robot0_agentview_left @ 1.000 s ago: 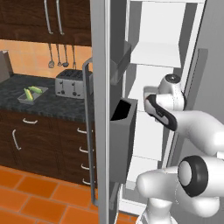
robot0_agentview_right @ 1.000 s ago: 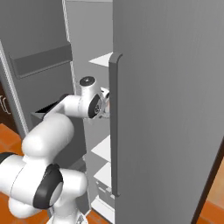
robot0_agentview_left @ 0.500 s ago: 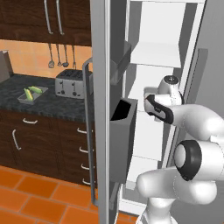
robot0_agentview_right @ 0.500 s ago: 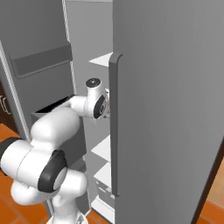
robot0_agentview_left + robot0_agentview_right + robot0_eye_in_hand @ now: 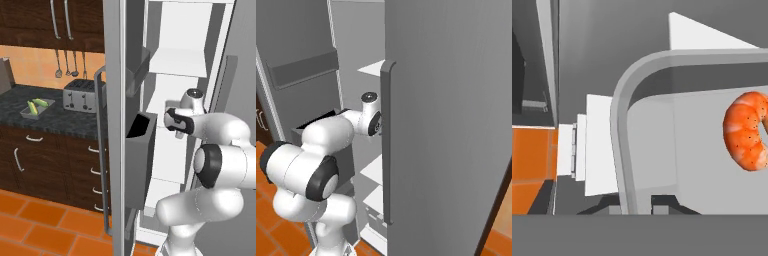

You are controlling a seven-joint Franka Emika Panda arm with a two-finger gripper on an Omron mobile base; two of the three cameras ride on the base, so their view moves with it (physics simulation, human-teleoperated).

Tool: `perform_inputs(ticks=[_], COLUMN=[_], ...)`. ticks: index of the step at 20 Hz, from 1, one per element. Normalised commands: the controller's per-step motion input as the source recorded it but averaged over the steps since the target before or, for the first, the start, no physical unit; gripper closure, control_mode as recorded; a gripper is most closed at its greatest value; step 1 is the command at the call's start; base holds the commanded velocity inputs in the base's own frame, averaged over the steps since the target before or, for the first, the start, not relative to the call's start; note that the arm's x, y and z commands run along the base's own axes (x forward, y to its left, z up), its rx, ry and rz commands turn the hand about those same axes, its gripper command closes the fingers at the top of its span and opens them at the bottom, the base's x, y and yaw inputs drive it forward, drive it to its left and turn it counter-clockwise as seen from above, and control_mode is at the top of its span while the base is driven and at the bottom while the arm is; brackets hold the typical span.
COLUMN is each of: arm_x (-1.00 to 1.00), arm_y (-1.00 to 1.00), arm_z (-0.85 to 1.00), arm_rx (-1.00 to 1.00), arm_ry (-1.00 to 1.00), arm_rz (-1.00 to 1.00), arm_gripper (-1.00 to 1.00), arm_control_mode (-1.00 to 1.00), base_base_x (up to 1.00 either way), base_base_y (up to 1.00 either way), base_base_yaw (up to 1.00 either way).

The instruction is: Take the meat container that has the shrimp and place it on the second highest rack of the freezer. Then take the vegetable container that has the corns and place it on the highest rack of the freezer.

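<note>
Hand view: the meat container [image 5: 677, 150] rim is clamped by the closed tool [image 5: 637, 207], shrimp [image 5: 747, 131] lying beyond, toward the freezer [image 5: 607, 145] shelves.

Shrimp [image 5: 747, 131] orange-pink with pale bands and tiny dark specks, in plain grey tray [image 5: 662, 140]. Freezer [image 5: 116, 125] grey outside, shelves [image 5: 180, 62] white. Corns [image 5: 36, 105] yellow-green in grey tray [image 5: 29, 114]. Desk [image 5: 55, 120] dark speckled, cabinets [image 5: 45, 160] dark brown wood, toaster [image 5: 80, 95] silver, floor [image 5: 45, 225] orange tile. Arm [image 5: 220, 150] white, dark joints.
</note>
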Motion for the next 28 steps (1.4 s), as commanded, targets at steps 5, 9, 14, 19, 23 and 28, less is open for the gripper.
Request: perform_inputs(ticks=[5,9,14,19,23,28], arm_x=[0.27,0.32,0.39,0.34,0.21,0.02], arm_y=[0.0,-0.01,-0.09,-0.07,-0.08,-0.08], arm_z=[-0.07,-0.07,-0.06,0.0,0.0,0.0], arm_rx=[0.02,0.01,0.0,0.01,0.01,0.01], arm_ry=[0.0,0.0,0.0,0.01,0.0,0.0], arm_rz=[0.0,0.0,0.0,0.0,0.0,0.0], arm_gripper=[1.0,1.0,1.0,1.0,-1.0,-1.0], arm_control_mode=[-1.0,-1.0,-1.0,-1.0,-1.0,-1.0], base_base_x=[0.0,0.0,0.0,0.0,0.0,0.0], base_base_y=[0.0,0.0,0.0,0.0,0.0,0.0], base_base_yaw=[0.0,0.0,0.0,0.0,0.0,0.0])
